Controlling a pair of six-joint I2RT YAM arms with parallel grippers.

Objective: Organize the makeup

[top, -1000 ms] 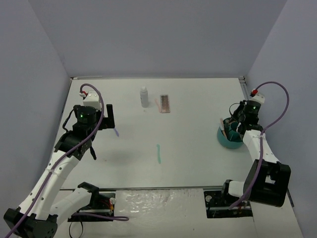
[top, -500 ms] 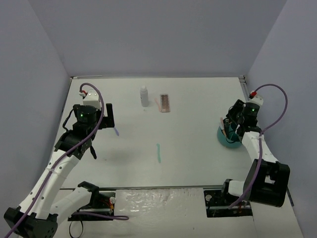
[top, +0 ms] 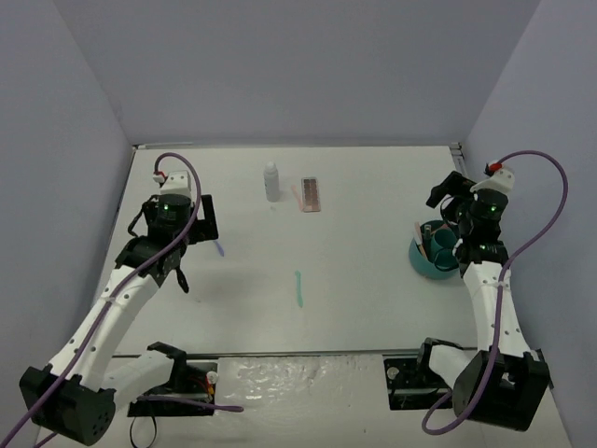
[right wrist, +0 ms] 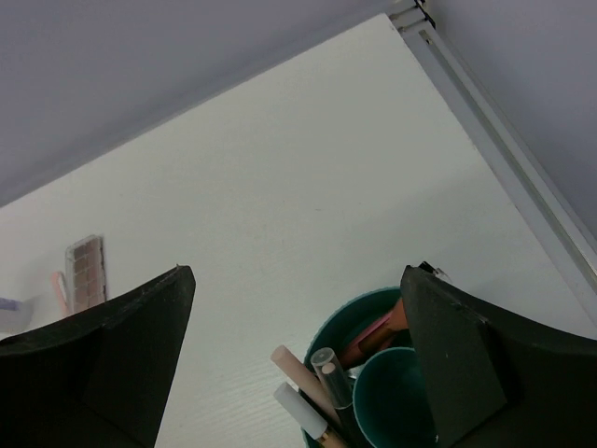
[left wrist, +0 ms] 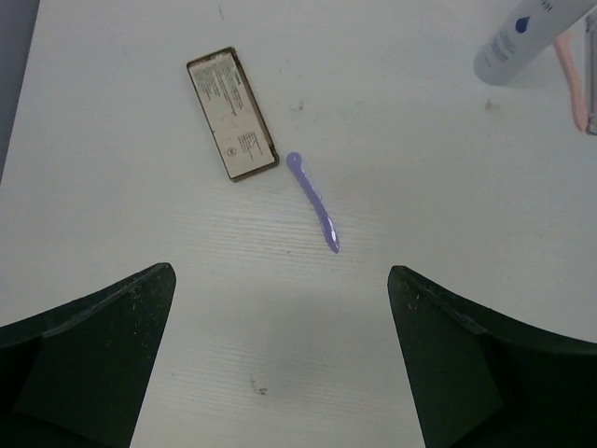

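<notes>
My left gripper (top: 203, 227) (left wrist: 280, 273) is open and empty, above the table. Just ahead of it lie a purple stick (left wrist: 312, 201) (top: 219, 249) and a flat brown palette (left wrist: 231, 113), label side up. A whitish bottle (top: 271, 182) (left wrist: 518, 42) stands at the back, with a pink stick (top: 297, 196) (left wrist: 571, 75) and a second palette (top: 310, 194) (right wrist: 86, 271) beside it. A teal stick (top: 298, 289) lies mid-table. My right gripper (top: 448, 207) (right wrist: 298, 273) is open and empty over the round teal tub (top: 422, 258) (right wrist: 347, 322), which holds several sticks (right wrist: 308, 378).
Grey walls close in the table on the left, back and right. A metal rail (right wrist: 504, 149) runs along the right edge near the tub. The arm bases and black mounts (top: 177, 378) sit at the near edge.
</notes>
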